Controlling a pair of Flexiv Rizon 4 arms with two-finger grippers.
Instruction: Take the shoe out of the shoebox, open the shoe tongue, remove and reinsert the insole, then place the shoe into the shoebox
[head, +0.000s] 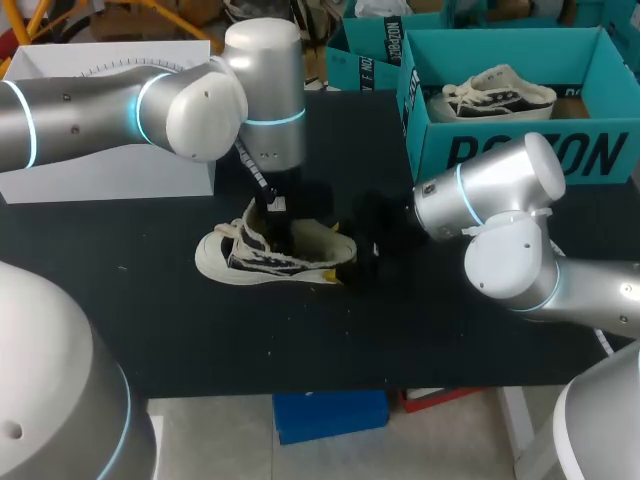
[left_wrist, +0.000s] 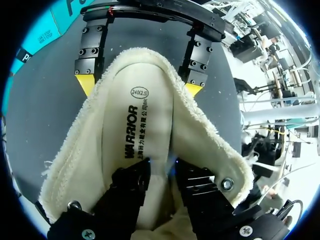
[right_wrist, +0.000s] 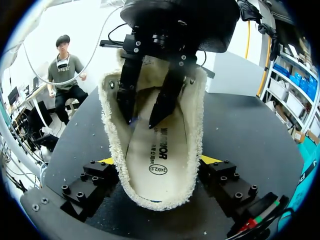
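Observation:
A cream canvas shoe (head: 262, 260) lies on the black table (head: 150, 310), toe to the left. My right gripper (head: 355, 258) straddles its heel, one yellow tip (left_wrist: 86, 84) against each side of the fuzzy collar, shut on the shoe. My left gripper (head: 275, 222) comes down from above into the shoe's mouth. Its black fingertips (left_wrist: 134, 180) stand slightly apart over the printed insole (left_wrist: 137, 130), open, with nothing pinched between them. In the right wrist view the left gripper (right_wrist: 141, 122) hangs just above the insole (right_wrist: 155, 157) inside the shoe (right_wrist: 112, 135).
A teal shoebox (head: 500, 150) stands open at the back right with a second shoe (head: 495, 92) in it. Another teal box (head: 365, 50) stands behind it. A white box (head: 110, 165) stands at the back left, under my left arm.

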